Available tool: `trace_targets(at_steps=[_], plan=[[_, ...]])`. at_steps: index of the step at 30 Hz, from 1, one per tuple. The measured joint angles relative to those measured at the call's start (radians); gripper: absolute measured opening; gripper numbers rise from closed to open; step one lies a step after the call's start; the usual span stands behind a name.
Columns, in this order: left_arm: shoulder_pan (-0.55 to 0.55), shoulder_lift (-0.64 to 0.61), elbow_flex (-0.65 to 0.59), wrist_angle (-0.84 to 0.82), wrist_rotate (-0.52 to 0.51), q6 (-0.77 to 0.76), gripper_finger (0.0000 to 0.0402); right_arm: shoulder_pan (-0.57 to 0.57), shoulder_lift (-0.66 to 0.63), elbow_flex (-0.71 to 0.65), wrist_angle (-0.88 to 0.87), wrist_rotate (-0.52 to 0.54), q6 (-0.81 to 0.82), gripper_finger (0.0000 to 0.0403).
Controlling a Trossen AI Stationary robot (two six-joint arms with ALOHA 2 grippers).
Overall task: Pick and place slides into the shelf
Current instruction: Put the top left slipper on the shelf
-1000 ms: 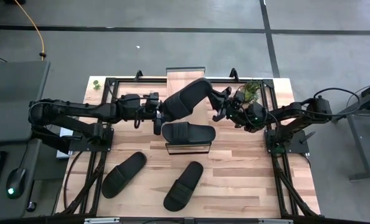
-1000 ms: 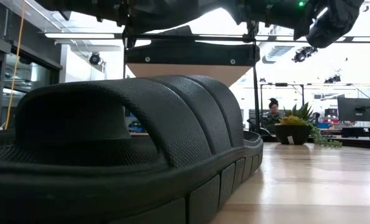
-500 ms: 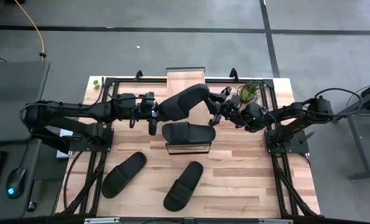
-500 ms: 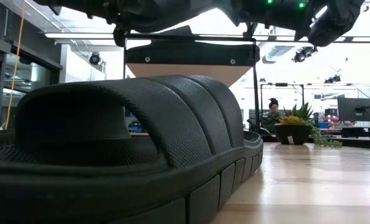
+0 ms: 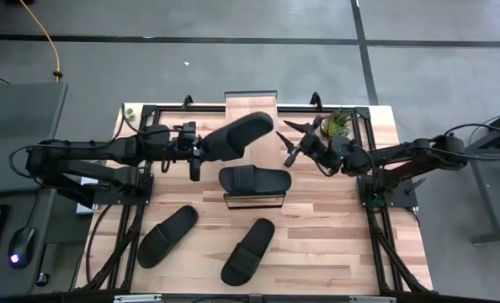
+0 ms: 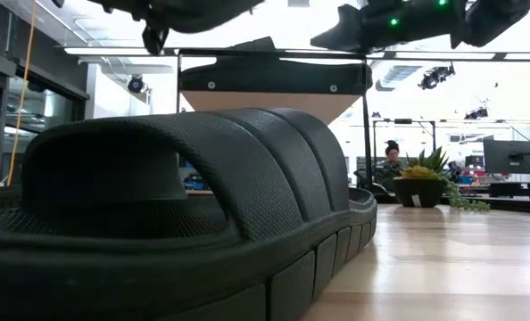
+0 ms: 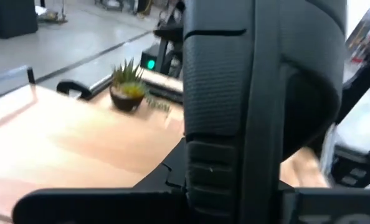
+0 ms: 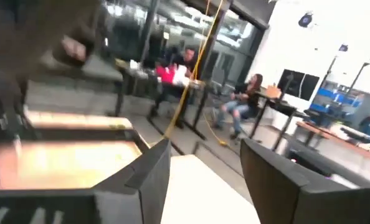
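My left gripper (image 5: 193, 153) is shut on one black slide (image 5: 237, 135), held in the air over the far part of the table; it fills the left wrist view (image 7: 260, 93). My right gripper (image 5: 289, 141) is open and empty just right of that slide's free end; its wrist view (image 8: 200, 180) shows nothing between its fingers. A second slide (image 5: 254, 179) lies sole down on the light-wood shelf (image 5: 250, 101). Two more slides (image 5: 167, 236) (image 5: 248, 251) lie flat on the table near the front. One of these fills the low view (image 6: 158, 205). My left gripper holds the slide by its end nearest the table's left (image 7: 216, 180), pinched between the two fingers. The fingers come in level from the table's left, along the slide. The slide stands out toward the right and far side, turned on its edge, lifted clear of shelf and table.
A small potted plant (image 5: 338, 124) stands at the table's far right, just behind my right gripper. Black frame rails run along the table's edges (image 5: 149, 109). Bare wood lies at the right front (image 5: 343, 244). People sit in the room beyond the table (image 6: 392, 156).
My left gripper has gone toward the table's left edge with the slide, which stays lifted. The slide's free end has drawn away from my right gripper, which stood against it before and now stands clear of it.
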Motion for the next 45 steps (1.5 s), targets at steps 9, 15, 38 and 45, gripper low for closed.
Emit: trace_targets(at_steps=[9,15,38,45], plan=[[0.062,-0.046,0.001,-0.097,0.159,-0.156,0.0029,0.073,-0.111,0.001,-0.181,0.029,-0.332,0.0221],[0.182,-0.028,0.0,-0.153,0.328,-0.261,0.0036,0.166,-0.11,0.0,-0.193,0.186,-0.563,0.0232],[0.209,0.138,0.0,-0.1,0.685,-0.449,0.0041,0.288,-0.109,0.0,-0.2,0.129,-1.057,0.0232],[0.173,0.197,0.001,0.012,0.694,-0.488,0.004,0.288,-0.109,0.0,-0.212,0.12,-1.055,0.0232]])
